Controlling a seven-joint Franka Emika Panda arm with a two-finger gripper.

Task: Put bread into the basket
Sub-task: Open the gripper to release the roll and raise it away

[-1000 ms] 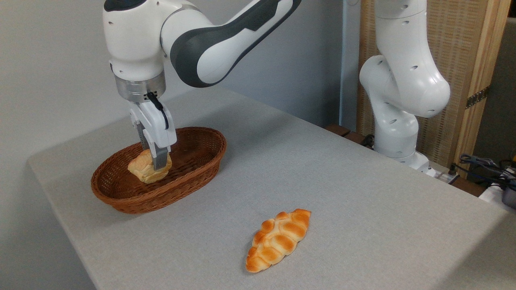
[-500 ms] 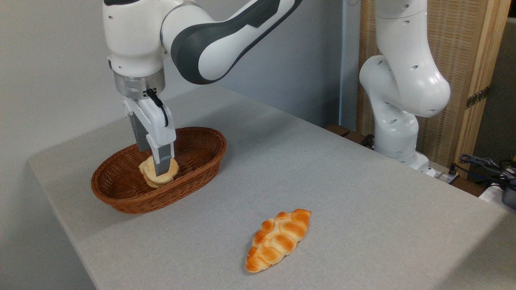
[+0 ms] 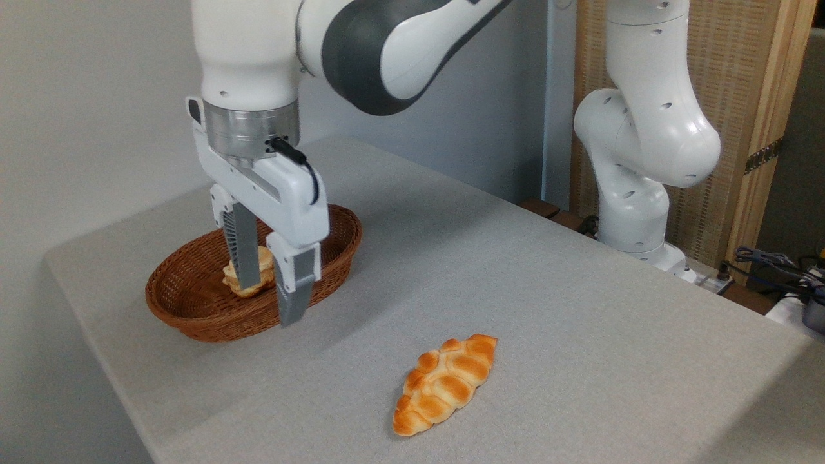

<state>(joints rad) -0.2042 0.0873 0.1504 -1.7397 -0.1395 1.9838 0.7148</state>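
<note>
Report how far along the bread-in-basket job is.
Done: the bread lies inside the basket, sitting low among its woven walls. In hand: nothing; the gripper is open, its fingers spread apart with the bun showing behind them, not clamped. Left: only pulling the arm clear. The braided loaf lies on the table, apart from the basket.

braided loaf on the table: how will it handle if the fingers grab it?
The braided loaf looks long and narrow, so an end grasp would probably let it swing. Its glossy, bumpy crust may slip between flat fingers. Lying flat, it seems unlikely to roll.
</note>
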